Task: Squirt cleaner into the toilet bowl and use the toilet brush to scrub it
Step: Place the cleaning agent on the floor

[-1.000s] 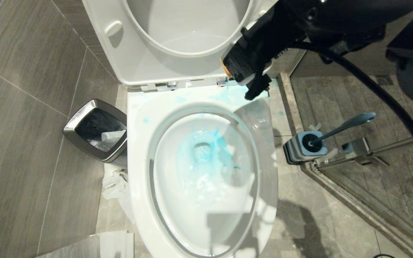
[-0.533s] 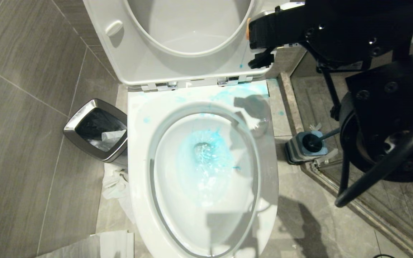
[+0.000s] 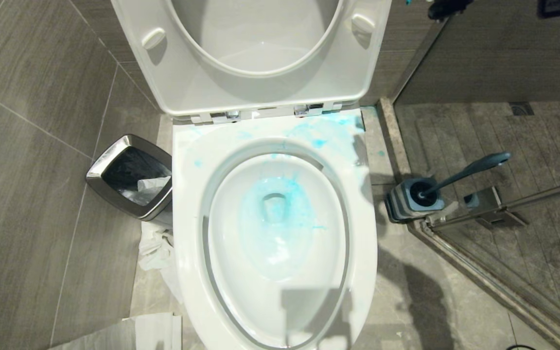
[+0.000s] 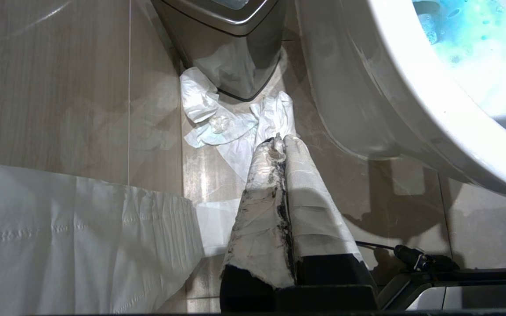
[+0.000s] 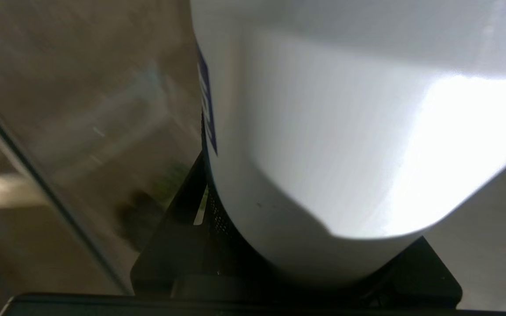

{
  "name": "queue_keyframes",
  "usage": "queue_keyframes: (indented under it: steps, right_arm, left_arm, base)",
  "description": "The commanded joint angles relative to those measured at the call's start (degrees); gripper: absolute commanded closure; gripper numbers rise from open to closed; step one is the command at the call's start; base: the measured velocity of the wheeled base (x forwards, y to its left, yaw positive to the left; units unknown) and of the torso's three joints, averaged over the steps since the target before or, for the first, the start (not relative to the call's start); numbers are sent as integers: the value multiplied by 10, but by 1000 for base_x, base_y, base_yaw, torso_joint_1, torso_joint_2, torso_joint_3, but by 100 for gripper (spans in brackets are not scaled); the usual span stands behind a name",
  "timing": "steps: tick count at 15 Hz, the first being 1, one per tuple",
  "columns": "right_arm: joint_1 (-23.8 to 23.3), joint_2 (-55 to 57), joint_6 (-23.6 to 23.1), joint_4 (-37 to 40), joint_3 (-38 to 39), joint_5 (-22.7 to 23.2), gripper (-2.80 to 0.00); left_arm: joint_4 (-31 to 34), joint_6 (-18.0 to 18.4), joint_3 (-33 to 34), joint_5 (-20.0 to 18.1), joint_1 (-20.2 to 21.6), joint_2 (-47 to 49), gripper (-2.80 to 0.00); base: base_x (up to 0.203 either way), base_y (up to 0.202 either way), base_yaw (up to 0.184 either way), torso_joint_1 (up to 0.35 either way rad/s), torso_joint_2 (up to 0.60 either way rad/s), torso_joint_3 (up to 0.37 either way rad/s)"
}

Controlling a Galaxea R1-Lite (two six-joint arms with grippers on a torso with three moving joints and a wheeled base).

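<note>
1. The right gripper (image 5: 323, 263) is clamping the cleaner (image 5: 345, 131); in the right wrist view the white bottle is filling most of the picture, sitting between the dark fingers with a strip of blue label showing on its side.
2. In the head view only a dark bit of that arm is poking in at the top edge, up and to the right of the raised seat (image 3: 260, 92).
3. The toilet bowl (image 3: 358, 272) is sitting open, with turquoise-blue liquid (image 3: 275, 204) pooling around the drain and more splotches smeared on the rim near the hinges.
4. The toilet brush (image 3: 469, 170) is resting in its blue-and-grey holder (image 3: 406, 199) on the floor, just right of the bowl, handle leaning away toward the shower glass.
5. The left gripper (image 4: 279, 145) is hanging low beside the bowl, paper-wrapped fingers (image 4: 262, 197) pressed together with nothing between them, pointing at crumpled tissue (image 4: 218, 123) by the steel-rimmed bin (image 3: 129, 175).
</note>
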Motion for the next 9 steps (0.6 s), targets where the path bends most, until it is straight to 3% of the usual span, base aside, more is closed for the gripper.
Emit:
queue_keyframes:
  steps: [1, 4, 5, 6, 9]
  right_arm:
    - [-41, -30, -9, 185, -22, -6, 0]
    - [-109, -41, 2, 438, -17, -6, 0]
    - [-120, -41, 53, 482, -10, -6, 0]
    - [-129, -42, 156, 526, -6, 1, 0]
    - [-158, -48, 570, 618, 5, 83, 0]
  left_arm:
    - [0, 0, 0, 0, 0, 1, 0]
    - [0, 0, 0, 0, 0, 1, 0]
    - [0, 0, 0, 0, 0, 1, 0]
    - [0, 0, 0, 0, 0, 1, 0]
    - [0, 0, 0, 0, 0, 1, 0]
  base:
    - [0, 0, 0, 0, 0, 0]
    - [0, 0, 0, 0, 0, 0]
    - [0, 0, 0, 0, 0, 0]
    - [0, 0, 0, 0, 0, 0]
    - [0, 0, 0, 0, 0, 0]
